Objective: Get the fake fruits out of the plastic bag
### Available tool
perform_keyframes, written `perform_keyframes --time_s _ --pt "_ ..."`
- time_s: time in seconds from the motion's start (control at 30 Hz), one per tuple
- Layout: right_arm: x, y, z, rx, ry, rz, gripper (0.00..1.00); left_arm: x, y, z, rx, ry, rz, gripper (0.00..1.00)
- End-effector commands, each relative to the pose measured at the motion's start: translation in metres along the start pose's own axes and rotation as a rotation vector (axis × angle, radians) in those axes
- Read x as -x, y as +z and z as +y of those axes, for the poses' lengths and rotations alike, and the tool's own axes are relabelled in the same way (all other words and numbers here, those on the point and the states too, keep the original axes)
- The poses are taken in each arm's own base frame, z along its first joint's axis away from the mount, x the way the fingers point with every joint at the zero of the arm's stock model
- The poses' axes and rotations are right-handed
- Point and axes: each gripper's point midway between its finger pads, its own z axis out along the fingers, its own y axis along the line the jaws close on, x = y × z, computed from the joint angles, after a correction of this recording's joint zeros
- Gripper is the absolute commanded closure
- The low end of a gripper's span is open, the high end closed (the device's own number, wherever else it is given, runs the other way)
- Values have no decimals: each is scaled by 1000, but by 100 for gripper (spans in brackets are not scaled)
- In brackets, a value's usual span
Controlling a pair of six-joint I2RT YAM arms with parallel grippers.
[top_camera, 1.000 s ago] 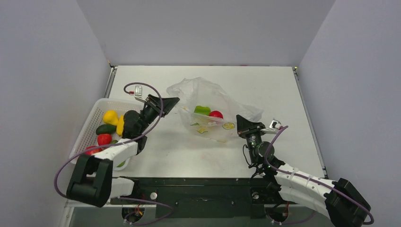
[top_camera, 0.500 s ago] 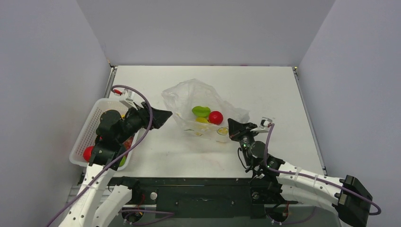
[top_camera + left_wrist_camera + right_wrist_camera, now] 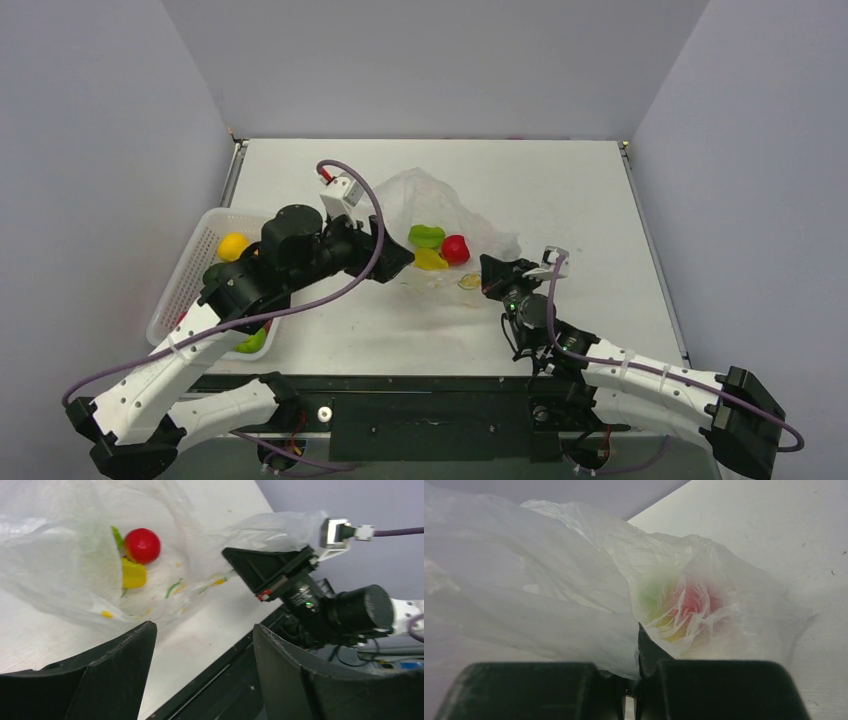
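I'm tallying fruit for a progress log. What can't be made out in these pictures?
- Top view: the left arm covers much of the basket, so its fruit count is unknown.
- Right wrist view: the fake fruits are only coloured blurs behind crumpled film of the plastic bag.
- Top view: whether the left pincer touches the bag.
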Motion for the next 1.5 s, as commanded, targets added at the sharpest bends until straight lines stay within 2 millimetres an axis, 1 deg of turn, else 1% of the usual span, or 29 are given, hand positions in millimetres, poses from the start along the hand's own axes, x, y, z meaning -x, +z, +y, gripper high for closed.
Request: perform_keyframes --time_s 0.0,0.03,0.1,0.13,0.17,0.2,0.23,0.27,0.3,0.33,0.37,0.4,0.43,0.47,0.5,0.57,0.6,0.63,0.67,0.73,0.77,0.8,0.87,0.97,1.03,1.13,1.17,1.27,1.47 --pt "20 3 22 11 50 -33 100 41 -37 24 206 60 -183 30" --pt "21 2 22 8 45 -32 100 46 -44 32 255 63 -212 30" --pt "24 3 23 3 33 -34 100 51 -51 33 264 99 -224 30" --pt "26 3 25 4 33 -37 100 56 -51 28 241 131 -235 30" --pt "28 3 25 -2 26 -39 100 53 -42 22 203 168 -206 30" --pt "29 3 26 -1 25 -41 100 61 -40 12 168 185 -213 31" --pt "29 3 26 -1 26 -44 100 52 -20 7 133 211 -145 32" --pt "30 3 26 -2 28 -46 100 58 -14 0 119 221 -136 34" --pt "30 4 26 -1 31 -46 100 50 10 1 110 238 -70 35" --pt "30 4 26 -1 34 -48 100 53 17 -5 94 242 -65 36" --pt "29 4 26 -2 35 -47 100 44 38 -3 84 249 -16 37" --pt "29 4 26 -3 37 -45 100 47 48 -7 68 256 -24 37" --pt "28 4 25 -3 39 -43 100 41 66 -8 38 270 -3 37" --pt "28 4 25 -3 44 -44 100 37 74 -7 30 277 6 37" --pt "28 4 24 -4 47 -44 100 31 90 -4 22 292 17 37" --pt "28 3 25 -1 55 -42 100 20 115 3 19 309 34 37" --pt "28 3 24 -1 60 -43 100 16 123 6 20 311 41 37" --pt "28 3 24 0 62 -42 100 7 139 13 28 315 57 37" --pt "28 3 23 -2 57 -40 100 4 146 18 41 315 61 37" --pt "31 2 22 -10 61 -47 100 -16 171 35 70 307 115 37" --pt "31 1 20 -13 65 -49 100 -19 178 39 79 309 119 37" --pt "31 0 17 -14 81 -54 100 -31 189 49 100 308 147 37" --pt "30 -2 12 -11 108 -59 100 -42 202 61 128 299 166 37" --pt "29 -5 7 -1 128 -56 100 -52 213 80 182 256 166 37" --pt "30 -7 2 -2 117 -54 100 -56 218 87 209 237 167 37" --pt "37 -8 -1 5 108 -55 100 -70 223 101 282 192 215 37" --pt "36 -9 -2 7 95 -45 100 -72 223 106 310 181 214 37" --pt "45 -9 -9 -3 92 -61 100 -81 222 115 345 116 193 36" --pt "48 -9 -18 -18 124 -81 100 -86 216 125 397 120 192 36"
